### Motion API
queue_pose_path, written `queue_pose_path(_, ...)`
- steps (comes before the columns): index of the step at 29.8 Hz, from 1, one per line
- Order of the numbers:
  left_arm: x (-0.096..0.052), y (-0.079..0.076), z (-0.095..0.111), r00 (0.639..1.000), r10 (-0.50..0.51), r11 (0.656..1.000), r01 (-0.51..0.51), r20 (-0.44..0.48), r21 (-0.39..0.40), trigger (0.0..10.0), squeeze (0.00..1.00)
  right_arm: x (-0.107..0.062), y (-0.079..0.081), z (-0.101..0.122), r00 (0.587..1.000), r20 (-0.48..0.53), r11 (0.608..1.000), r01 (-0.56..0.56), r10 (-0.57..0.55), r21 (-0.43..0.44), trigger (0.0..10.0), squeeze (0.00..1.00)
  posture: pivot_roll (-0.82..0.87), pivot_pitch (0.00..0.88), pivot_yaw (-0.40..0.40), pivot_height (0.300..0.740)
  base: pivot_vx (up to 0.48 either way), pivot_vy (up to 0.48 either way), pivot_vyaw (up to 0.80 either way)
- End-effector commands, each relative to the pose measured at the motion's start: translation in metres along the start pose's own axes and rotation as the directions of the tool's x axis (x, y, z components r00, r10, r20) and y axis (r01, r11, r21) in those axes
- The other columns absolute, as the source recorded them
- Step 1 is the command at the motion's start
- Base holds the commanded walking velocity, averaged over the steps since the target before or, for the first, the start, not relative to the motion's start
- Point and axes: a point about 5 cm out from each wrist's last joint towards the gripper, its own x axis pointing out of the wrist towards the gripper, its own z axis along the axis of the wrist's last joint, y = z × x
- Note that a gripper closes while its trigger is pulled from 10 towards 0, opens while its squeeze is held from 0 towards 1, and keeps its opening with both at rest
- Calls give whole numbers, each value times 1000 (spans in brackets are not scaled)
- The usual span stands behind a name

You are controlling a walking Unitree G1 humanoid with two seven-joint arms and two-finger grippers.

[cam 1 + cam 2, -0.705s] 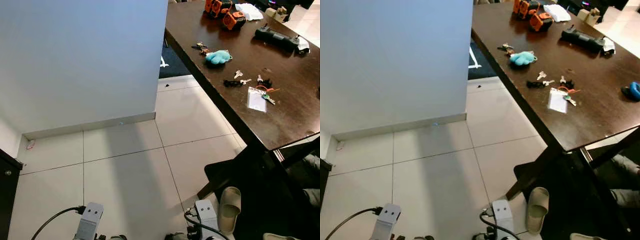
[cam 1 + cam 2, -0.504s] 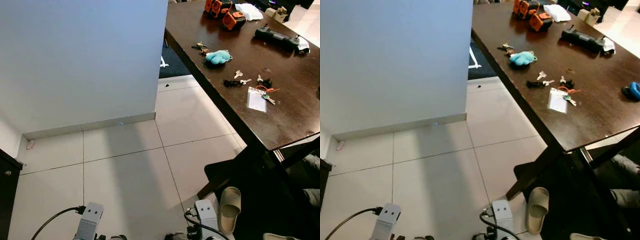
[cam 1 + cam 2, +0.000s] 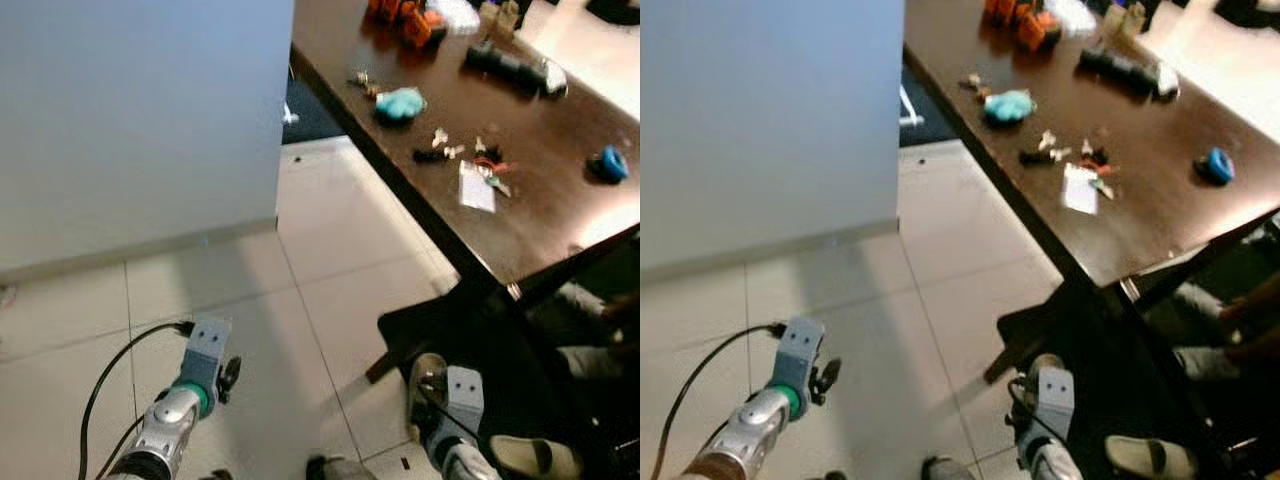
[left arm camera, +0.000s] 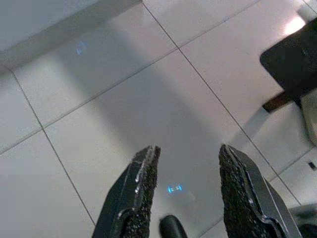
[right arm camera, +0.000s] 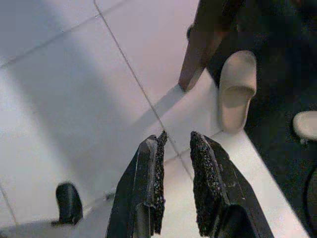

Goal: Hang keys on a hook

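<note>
Lay scattered as several small keys [image 3: 447,153] mid-way along the dark wooden table [image 3: 560,215], near a teal plush [image 3: 400,103] and a white card [image 3: 477,186]; no legible writing anywhere. Hung low over pale floor tiles [image 4: 99,114]: left gripper [image 4: 188,156] fingers well apart and empty, right gripper [image 5: 176,141] narrowly parted and empty, near a beige slipper [image 5: 237,89].

Silver left arm [image 3: 165,425] is showing a green ring, grey wrist box and black cable; gripper fingers [image 4: 141,196] are wearing black, gritty pads.
</note>
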Motion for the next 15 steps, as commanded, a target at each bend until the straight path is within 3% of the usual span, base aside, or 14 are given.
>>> queue_pose_path(1,-3,-6,-8,1000,-12,1000,12,-17,14,10000,0,-2,-3,-2,1000,5,1000,7,-7,-1,10000,0,-208,107,-32,740,0,0,0)
queue_pose_path(4,-3,-6,-10,1000,-13,1000,13,-19,23,10000,0,-2,-2,-2,1000,10,1000,0,0,-1,10000,0,-208,107,-32,740,0,0,0)
queue_pose_path(8,-9,-6,-23,998,-22,998,25,-55,54,10000,0,-5,4,-10,999,-11,996,-40,39,-80,10000,0,-206,102,-32,740,0,0,0)
queue_pose_path(9,-11,-6,-28,997,-8,998,13,-73,58,10000,0,-7,6,-14,1000,-17,987,-21,19,-162,10000,0,-206,102,-32,740,0,0,0)
queue_pose_path(10,-12,-6,-30,997,-11,999,15,-83,49,10000,0,-7,7,-15,1000,-6,983,-17,16,-183,10000,0,-207,104,-30,740,0,0,0)
queue_pose_path(15,-13,-9,-36,991,-50,998,54,-124,29,10000,0,-8,10,-12,999,29,977,-23,29,-213,10000,0,-218,106,-30,740,0,0,0)
